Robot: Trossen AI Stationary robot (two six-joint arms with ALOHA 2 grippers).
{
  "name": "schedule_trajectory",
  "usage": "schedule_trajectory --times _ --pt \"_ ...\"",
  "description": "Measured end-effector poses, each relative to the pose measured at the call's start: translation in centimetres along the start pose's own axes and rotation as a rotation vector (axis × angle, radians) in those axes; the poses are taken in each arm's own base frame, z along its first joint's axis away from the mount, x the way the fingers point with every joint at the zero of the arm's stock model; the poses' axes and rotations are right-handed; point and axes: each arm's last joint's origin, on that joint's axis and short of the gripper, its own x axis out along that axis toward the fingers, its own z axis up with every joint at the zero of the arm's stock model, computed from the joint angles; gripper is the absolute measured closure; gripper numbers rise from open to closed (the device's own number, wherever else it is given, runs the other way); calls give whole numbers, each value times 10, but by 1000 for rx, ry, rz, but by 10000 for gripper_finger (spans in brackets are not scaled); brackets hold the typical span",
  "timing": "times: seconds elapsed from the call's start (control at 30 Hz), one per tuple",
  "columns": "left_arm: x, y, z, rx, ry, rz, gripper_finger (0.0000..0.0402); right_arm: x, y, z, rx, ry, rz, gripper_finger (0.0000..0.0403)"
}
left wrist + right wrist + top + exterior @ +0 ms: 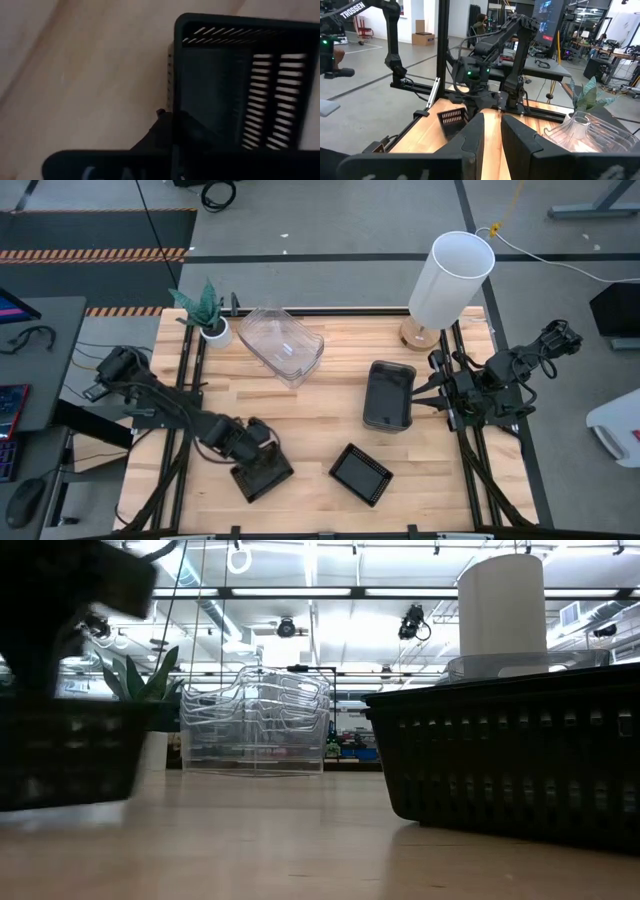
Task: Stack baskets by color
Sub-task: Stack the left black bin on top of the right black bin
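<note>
At the near left of the counter (320, 430), the left end effector (262, 463) is clamped on the rim of a small black basket (265, 474). The step in hand looks like the pick-up of this basket. Next, it should probably be lifted and set into the other black basket (361, 474) just beside it, with the sides aligned. The held basket is shallow, with slotted walls. The right end effector (492, 137) waits at the right edge, fingers a little apart, holding nothing.

overhead, table-level and two wrist cameras, all sharing the table (320, 430)
</note>
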Motion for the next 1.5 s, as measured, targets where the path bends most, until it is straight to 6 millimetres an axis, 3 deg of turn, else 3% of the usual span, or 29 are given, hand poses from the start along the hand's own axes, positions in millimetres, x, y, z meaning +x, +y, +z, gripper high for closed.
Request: schedule_trajectory --times 0.43,0.73,0.97,1.5 --pt "-65 -34 66 190 -323 -116 387 0 0 0 -1 0 0 332" --pt "-86 -43 98 283 -546 -180 387 0 0 0 -9 0 0 332" --pt "-84 -50 126 358 -699 -260 387 0 0 1 -9 -7 -1 332" --pt "-35 -71 161 560 -816 -352 387 1 0 1 -18 -6 -2 332"
